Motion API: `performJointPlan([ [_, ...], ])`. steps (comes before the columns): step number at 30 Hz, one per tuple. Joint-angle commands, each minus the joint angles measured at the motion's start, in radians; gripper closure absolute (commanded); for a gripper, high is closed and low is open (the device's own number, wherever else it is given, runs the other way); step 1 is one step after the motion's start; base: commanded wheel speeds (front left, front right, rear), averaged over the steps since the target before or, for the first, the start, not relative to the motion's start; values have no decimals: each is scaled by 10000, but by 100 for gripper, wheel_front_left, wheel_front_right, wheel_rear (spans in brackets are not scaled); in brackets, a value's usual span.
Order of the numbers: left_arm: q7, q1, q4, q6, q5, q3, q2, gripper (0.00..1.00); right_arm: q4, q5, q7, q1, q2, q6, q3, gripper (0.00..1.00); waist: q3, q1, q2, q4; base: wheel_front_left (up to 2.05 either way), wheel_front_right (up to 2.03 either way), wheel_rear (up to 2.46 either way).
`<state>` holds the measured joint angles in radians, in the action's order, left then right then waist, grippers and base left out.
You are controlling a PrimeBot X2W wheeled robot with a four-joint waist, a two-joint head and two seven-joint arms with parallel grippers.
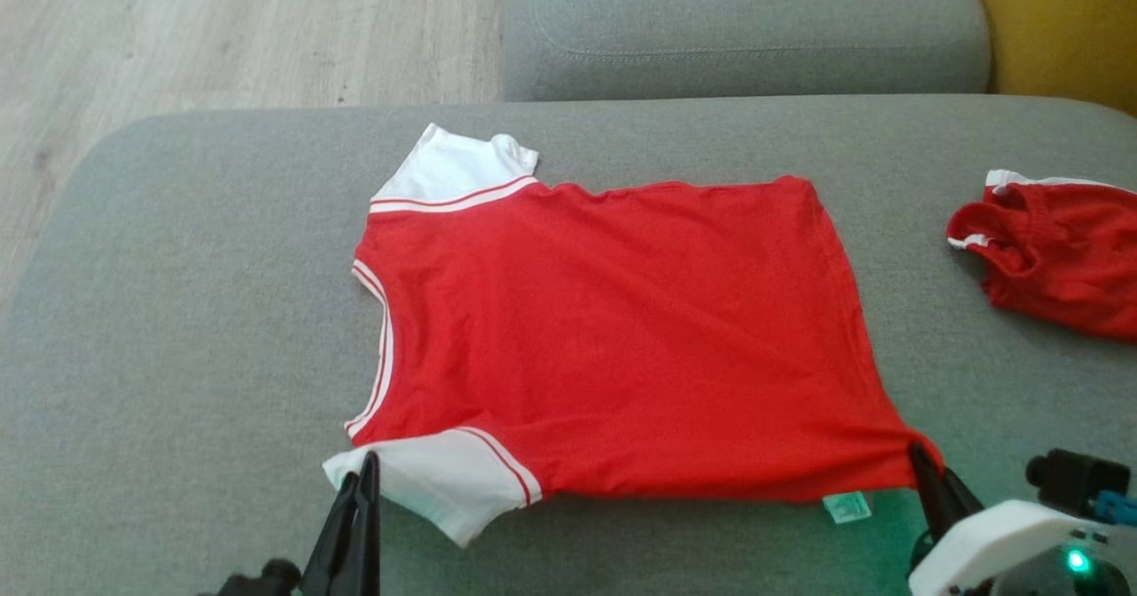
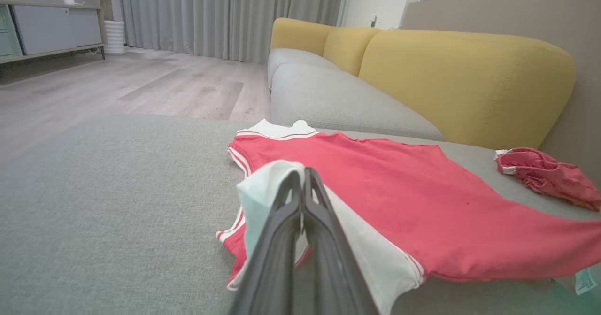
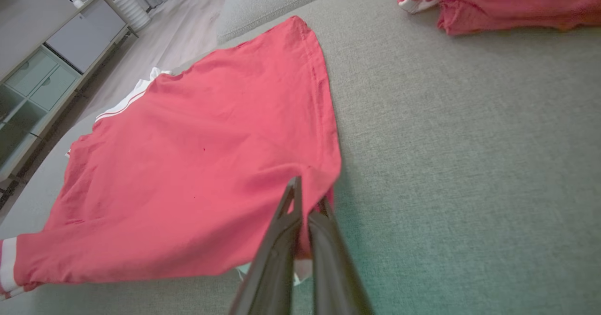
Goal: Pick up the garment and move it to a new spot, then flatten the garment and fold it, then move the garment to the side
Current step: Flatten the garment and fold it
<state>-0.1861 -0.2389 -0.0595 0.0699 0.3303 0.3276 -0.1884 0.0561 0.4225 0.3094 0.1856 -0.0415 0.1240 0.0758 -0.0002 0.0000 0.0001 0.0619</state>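
- T-shirt [image 1: 613,338]: lies spread nearly flat in the middle of the grey sofa cushion [image 1: 178,312], neck to the robot's left and hem to its right.
- Left gripper [image 1: 367,463]: fingers pressed together on the near white sleeve [image 1: 444,480], whose edge curls up around the tips.
- Right gripper [image 1: 917,454]: pinched closed on the near hem corner [image 3: 324,183], the cloth puckered there.
- Step in hand, as I judge it: the first fold, near edge carried only partway in, toward the shirt's middle. Raise both ends level, keep the edge taut between them, and lay it down square so no crease is trapped.
- Materials: thin, limp red knit with white striped trim. A small pale care label [image 1: 846,507] peeks out at the hem. The cushion is coarse woven fabric, likely to drag on the cloth.
- Second red garment [image 1: 1057,258]: crumpled, well apart at the right.
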Motion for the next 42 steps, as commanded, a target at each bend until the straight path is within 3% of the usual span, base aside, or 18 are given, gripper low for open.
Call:
performJointPlan([
  [1, -65, 707, -157, -41, 80, -268, 73, 100, -227, 52, -26, -734, -90, 67, -237, 100, 34, 0, -1, 13, 0, 0, 0],
  [27, -681, 6294, 4541, -902, -42, -487, 516, 100, 3310, -347, -106, -5493, -88, 67, -236, 100, 2054, 0, -1, -58, 0, 0, 0],
  [28, -700, 6409, 4683, -923, -45, -511, 541, 100, 3429, -402, -133, -5616, -88, 67, -262, 89, 2092, 0, -1, -66, 0, 0, 0],
  [30, -724, 6595, 4942, -970, -54, -545, 591, 100, 3644, -482, -177, -5821, -88, 67, -322, 0, 2146, 0, -1, -86, 0, 0, 0],
  [31, -732, 6666, 5058, -987, -64, -558, 611, 100, 3726, -512, -208, -5912, -88, 67, -365, 0, 2165, 0, -1, -99, 0, 0, 0],
  [33, -744, 6759, 5227, -1012, -88, -592, 649, 56, 3811, -610, -249, -6043, -88, 67, -490, 0, 2181, 0, -1, -123, 0, 0, 0],
  [34, -748, 6766, 5254, -1019, -92, -631, 668, 10, 3822, -638, -243, -6065, -88, 67, -534, 0, 2179, 0, -1, -133, 0, 0, 0],
  [35, -750, 6742, 5232, -1027, -78, -697, 694, 0, 3803, -665, -217, -6058, -88, 67, -567, 0, 2174, 0, -1, -140, 0, 0, 0],
  [42, -754, 6060, 4837, -1121, -33, -1038, 808, 0, 3042, -916, -226, -5488, -259, 67, -558, 0, 2024, 0, -1, -172, 0, 0, 0],
])
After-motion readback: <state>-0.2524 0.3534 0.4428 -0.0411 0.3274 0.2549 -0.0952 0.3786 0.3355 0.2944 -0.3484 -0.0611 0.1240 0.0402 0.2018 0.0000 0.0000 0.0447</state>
